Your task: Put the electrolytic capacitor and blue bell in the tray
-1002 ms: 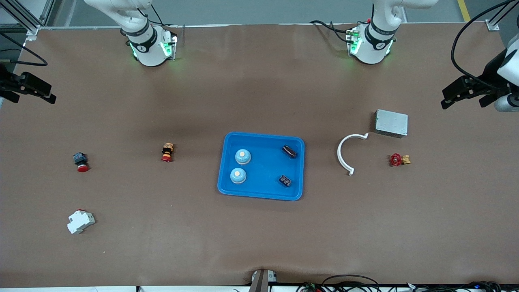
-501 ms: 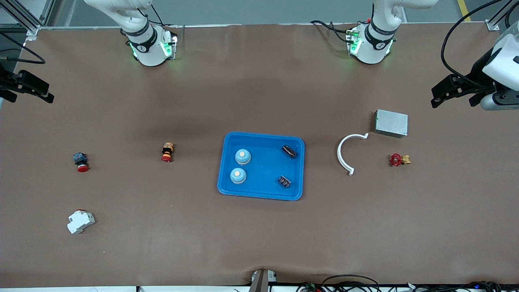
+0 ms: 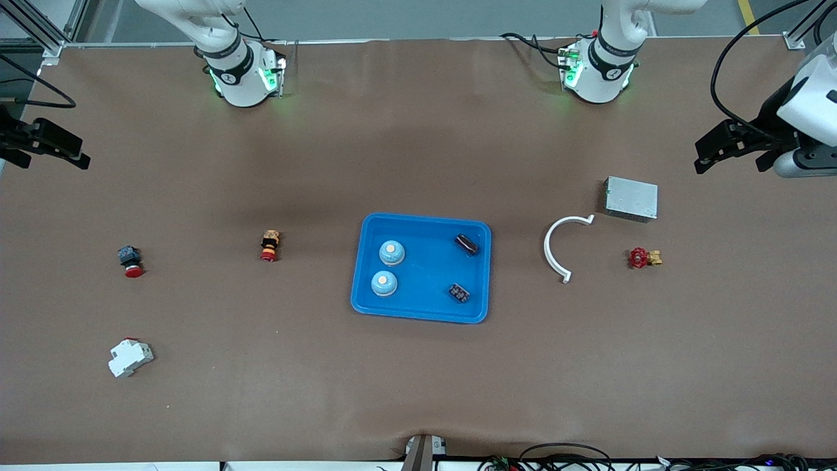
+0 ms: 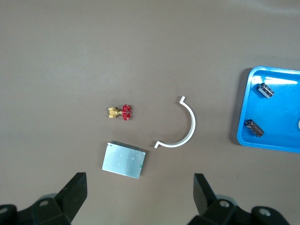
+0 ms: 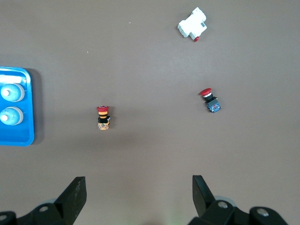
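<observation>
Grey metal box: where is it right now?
In the front view, the grey metal box sits on the table toward the left arm's end, beside the white curved bracket and farther from the camera than the red valve.

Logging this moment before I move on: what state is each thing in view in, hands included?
Tray: flat on the table, holding four parts.
Blue bells: both upright in the tray.
Capacitors: both lying on their sides in the tray.
Left hand: open, empty, up near the grey metal box.
Right hand: open, empty, over the table edge at the right arm's end.
</observation>
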Controlling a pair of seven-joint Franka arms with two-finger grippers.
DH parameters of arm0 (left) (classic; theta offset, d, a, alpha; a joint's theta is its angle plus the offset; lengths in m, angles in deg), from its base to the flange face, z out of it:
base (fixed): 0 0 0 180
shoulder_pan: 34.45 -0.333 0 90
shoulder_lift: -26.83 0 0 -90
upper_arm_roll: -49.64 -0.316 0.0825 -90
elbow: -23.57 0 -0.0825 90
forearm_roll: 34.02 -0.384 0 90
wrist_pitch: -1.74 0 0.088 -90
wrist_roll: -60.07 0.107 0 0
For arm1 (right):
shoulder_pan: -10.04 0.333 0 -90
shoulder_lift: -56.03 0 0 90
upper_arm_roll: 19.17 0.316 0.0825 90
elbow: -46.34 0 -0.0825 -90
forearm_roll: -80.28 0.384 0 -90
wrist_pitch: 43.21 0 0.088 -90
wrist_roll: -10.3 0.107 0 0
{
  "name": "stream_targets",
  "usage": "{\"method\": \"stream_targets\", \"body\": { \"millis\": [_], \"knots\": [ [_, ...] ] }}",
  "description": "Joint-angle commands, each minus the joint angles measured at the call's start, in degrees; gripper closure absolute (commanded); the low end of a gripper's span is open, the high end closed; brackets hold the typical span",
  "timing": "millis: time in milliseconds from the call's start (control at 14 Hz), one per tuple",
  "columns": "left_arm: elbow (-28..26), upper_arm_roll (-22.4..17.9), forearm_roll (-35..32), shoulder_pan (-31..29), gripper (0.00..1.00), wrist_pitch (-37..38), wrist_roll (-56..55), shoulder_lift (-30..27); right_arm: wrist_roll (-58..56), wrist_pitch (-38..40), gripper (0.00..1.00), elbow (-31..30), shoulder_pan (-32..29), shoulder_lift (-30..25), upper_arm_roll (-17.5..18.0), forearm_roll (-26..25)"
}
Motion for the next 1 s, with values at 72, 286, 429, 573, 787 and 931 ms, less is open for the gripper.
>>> {"method": "stream_targets", "body": {
  "millis": [72,286,429,573,787,931],
  "knots": [
    [-0.19,1.1,0.31,-0.57,0.0,1.03,-0.33,-0.92,0.01,0.41,0.0,1.17,-0.56,0.8,0.41,0.29],
    [-0.11,6.09,0.4,-5.3,0.0,1.03,-0.42,-0.83,0.01,0.5,0.0,1.44,-0.91,0.71,0.41,0.02],
    [-0.02,7.95,0.4,-6.81,0.0,0.94,-0.51,-0.92,0.09,0.24,0.0,1.61,-0.91,0.8,0.41,0.11],
    [-0.02,8.04,0.4,-7.78,0.0,1.03,-0.24,-1.01,0.01,0.33,0.0,1.61,-0.91,0.71,0.41,0.2],
    [-0.02,7.87,0.4,-7.96,0.0,1.2,-0.51,-1.01,0.01,0.24,0.0,1.61,-0.91,0.8,0.41,0.2],
    [-0.11,7.78,0.4,-7.96,0.0,1.47,-0.33,-0.83,0.01,0.15,0.0,1.61,-0.91,0.8,0.41,0.2]
  ]
}}
